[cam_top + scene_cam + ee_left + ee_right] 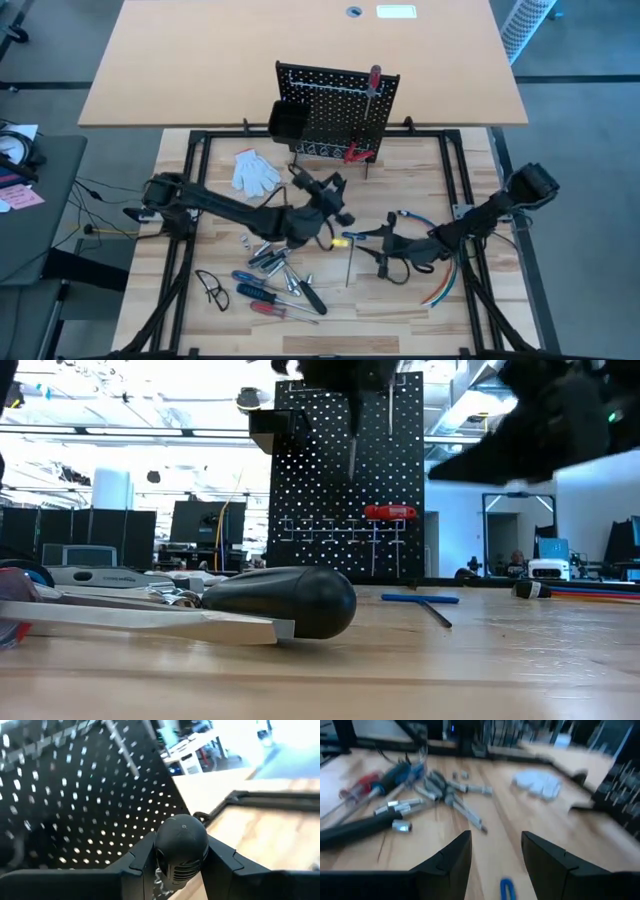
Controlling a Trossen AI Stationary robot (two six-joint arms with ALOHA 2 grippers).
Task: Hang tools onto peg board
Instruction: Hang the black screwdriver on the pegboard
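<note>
The black peg board (330, 110) stands upright at the table's far middle, with a black bin (288, 120) on its left. A red-handled screwdriver (375, 80) and red pliers (358, 153) hang on it. My left gripper (335, 195) is just in front of the board, shut on a black-handled screwdriver (181, 842); its shaft (352, 458) points down before the board. My right gripper (385, 247) is open and empty above the table's middle right, its fingers (451, 855) spread. Several other tools (275, 270) lie flat on the table at near left. My left gripper pinches the screwdriver's black handle (172, 870) between its two fingers, on the ribbed part below the rounded butt end (182, 832). The fingers come from the table's left side toward the peg board and lie across the handle. The screwdriver stands upright, butt up, clear of the table.
A white glove (255, 170) lies left of the board. A large black-handled screwdriver (285, 600) lies in the near pile. A blue T-handle key (420, 598) lies right of centre. Coloured cables (445, 285) lie at near right. The black frame (470, 200) rims the table.
</note>
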